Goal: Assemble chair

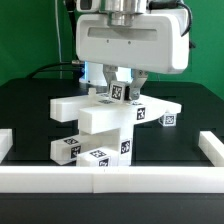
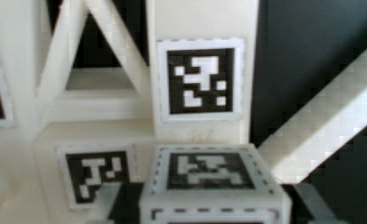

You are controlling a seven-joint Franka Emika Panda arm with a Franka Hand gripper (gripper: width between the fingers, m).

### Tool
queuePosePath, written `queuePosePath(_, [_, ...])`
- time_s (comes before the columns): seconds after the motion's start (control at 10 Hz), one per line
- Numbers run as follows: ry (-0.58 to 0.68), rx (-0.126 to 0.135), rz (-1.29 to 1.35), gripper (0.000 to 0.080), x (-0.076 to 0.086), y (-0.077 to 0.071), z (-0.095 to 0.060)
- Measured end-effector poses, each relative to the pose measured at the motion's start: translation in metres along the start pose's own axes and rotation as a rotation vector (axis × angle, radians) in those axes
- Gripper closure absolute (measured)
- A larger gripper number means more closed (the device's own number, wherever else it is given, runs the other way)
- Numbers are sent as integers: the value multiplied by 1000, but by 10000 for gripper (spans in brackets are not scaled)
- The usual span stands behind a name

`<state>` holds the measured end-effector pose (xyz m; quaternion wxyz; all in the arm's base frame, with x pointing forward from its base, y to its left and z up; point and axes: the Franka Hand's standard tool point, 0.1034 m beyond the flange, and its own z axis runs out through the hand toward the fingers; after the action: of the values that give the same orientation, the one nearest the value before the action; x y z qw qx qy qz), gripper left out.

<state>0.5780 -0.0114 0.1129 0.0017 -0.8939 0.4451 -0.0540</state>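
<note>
Background: green wall behind a black counter, fenced at 6 o'clock and on both flanks by a white border rail.

Chair parts: I record one white stacked cluster at the counter's centre in the exterior view. A wide slab lies across the top, reaching toward 9 and 3 o'clock. Bars sit below it, with tagged pieces at the base near 6 o'clock. A small tagged cube sits at the cluster's 3 o'clock side (touching or just beside, I cannot tell which).

My tool hangs straight down at the cluster's 12 o'clock, with one finger on each side of a tagged piece at the top of the stack. The opening is narrow. Whether the fingers actually press that piece, I cannot tell.

Wrist view: an upright bar carries a tag on its face, and a tagged block stands nearer the camera. Slanting white members flank the bar (blurred).
</note>
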Motion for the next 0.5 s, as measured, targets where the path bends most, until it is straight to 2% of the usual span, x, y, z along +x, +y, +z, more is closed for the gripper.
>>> queuePosePath(0.2, [-14, 18, 161, 528, 4, 3, 1])
queuePosePath(0.5, [-16, 25, 303, 528, 6, 4, 1])
